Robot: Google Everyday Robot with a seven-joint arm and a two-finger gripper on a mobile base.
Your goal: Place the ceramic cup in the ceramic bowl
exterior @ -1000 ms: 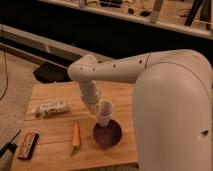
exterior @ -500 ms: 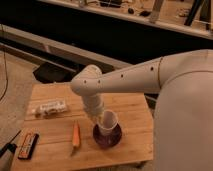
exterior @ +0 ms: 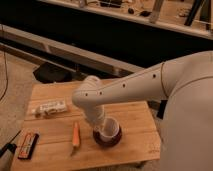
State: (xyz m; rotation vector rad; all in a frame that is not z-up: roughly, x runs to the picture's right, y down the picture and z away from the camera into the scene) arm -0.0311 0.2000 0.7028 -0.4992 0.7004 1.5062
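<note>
Holding the ceramic cup [exterior: 109, 126], the gripper [exterior: 102, 123] is closed on it, with the cup low inside the rim of the ceramic bowl [exterior: 108, 141]. On the tabletop [exterior: 136, 119] to the left lie a carrot [exterior: 76, 135], a pale packet [exterior: 50, 107] and a dark packet [exterior: 28, 145]; their print is unreadable.

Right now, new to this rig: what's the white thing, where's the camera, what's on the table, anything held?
The white thing is a robot arm on a mobile base. One camera looks down on the wooden table; where it is mounted isn't known. The gripper at the arm's tip is shut on a small white cup, holding it in or just over a dark maroon bowl; I can't tell if they touch. Also on the table: a carrot, a pale wrapped packet and a dark flat pack.
</note>
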